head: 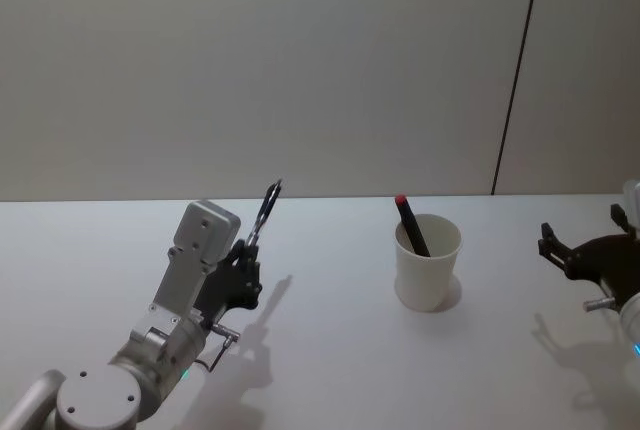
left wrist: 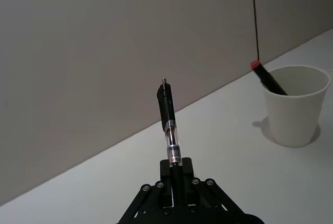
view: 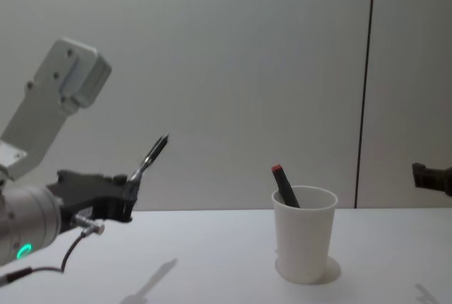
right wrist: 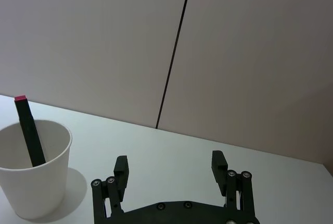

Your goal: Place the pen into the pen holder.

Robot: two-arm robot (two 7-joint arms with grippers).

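Left pincer [head: 250, 248] clamped on pen [head: 268, 206], which slants toward 1 o'clock | chest view adds: arm bent, both raised off bench [head: 330, 370] | cup [head: 427, 268] upright at their 3 o'clock, well apart, red-capped marker [head: 409, 224] inside | right pincer [right wrist: 170, 162] at cup's 3 o'clock; right wrist view: fingers apart.

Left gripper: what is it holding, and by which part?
The left gripper holds a black pen by one end; the rest points upward. The right gripper is open and empty.
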